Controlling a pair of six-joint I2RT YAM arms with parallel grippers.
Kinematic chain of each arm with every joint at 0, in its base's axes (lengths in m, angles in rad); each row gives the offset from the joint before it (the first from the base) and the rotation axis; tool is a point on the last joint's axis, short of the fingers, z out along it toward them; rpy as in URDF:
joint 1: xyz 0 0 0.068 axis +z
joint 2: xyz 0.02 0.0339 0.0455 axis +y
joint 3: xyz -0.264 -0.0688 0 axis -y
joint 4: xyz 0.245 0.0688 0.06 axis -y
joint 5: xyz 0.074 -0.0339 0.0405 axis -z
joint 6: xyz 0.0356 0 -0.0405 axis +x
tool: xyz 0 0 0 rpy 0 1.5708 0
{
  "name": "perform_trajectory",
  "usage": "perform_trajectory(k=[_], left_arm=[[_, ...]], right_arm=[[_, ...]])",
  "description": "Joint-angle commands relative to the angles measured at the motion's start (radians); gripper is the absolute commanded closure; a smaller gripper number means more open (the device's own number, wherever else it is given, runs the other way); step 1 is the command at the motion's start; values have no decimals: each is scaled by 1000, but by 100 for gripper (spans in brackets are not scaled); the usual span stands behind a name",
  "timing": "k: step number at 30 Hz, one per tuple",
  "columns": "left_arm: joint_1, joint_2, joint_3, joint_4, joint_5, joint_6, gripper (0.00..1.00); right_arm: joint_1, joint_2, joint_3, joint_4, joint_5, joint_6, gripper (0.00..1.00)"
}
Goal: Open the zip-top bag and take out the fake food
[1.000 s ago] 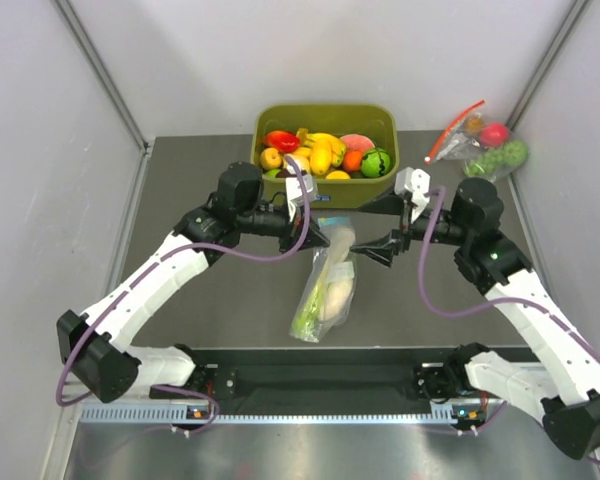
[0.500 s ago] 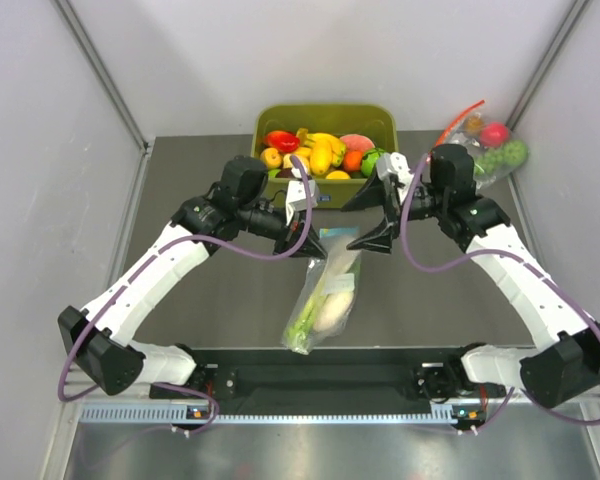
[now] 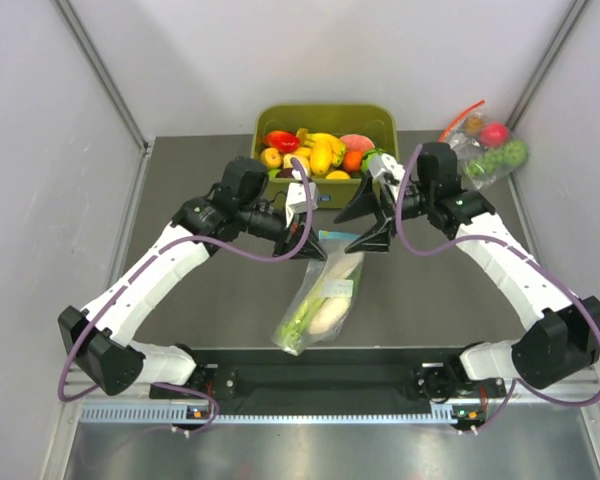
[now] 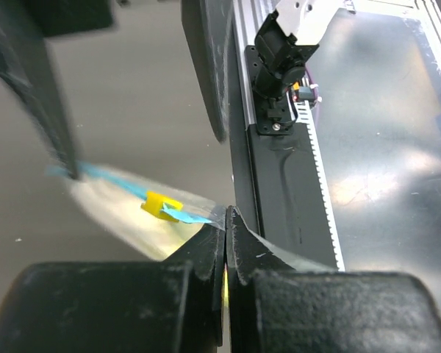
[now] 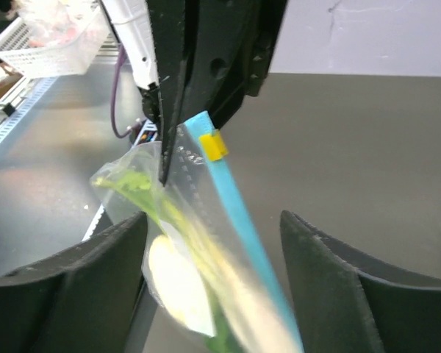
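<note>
Left claw (image 3: 318,246): clenched on top corner of zip-top bag (image 3: 325,285); bag hangs between claws.
Right claw (image 3: 365,224): spread around zip strip (image 5: 239,198).
Fake food (image 3: 327,312): inside bag.
Risk: pinch slips under food weight; right claw misses yellow slider (image 5: 214,145).

Left arm (image 3: 170,262): stretched forward and inward, left gripper (image 3: 315,246) pinched tight on a top corner of the zip-top bag (image 3: 325,292). Right arm (image 3: 510,268): elbow bent, wrist turned inward, right gripper (image 3: 367,220) spread wide, facing the left one.

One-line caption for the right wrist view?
Open right gripper faces the zip-top bag, pinched at its top by the left gripper, fake food inside.
</note>
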Motion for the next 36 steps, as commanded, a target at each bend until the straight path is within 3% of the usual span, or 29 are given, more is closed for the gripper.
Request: perform_trajectory(k=[1, 6, 16, 21, 24, 27, 30, 34, 36], left_arm=[[1, -19, -15, 85, 3, 9, 100], [1, -8, -24, 88, 38, 5, 100], [1, -13, -21, 39, 65, 24, 100], [1, -25, -23, 31, 72, 32, 100], [0, -27, -23, 37, 81, 35, 100], [1, -25, -29, 43, 64, 34, 100], [1, -25, -49, 63, 32, 34, 100], [1, -37, -84, 112, -126, 23, 100], [0, -51, -106, 143, -201, 14, 100]], right_arm=[[43, -15, -47, -14, -43, -43, 32], [94, 32, -55, -57, 20, -74, 32], [86, 61, 31, -61, 132, -77, 23], [64, 52, 56, -61, 127, -78, 22], [64, 78, 62, -55, 47, -74, 24], [74, 124, 73, -104, -21, -104, 32], [93, 155, 99, -277, -41, -255, 49], [103, 181, 126, -556, -64, -490, 88], [103, 193, 155, -724, -70, -646, 95]])
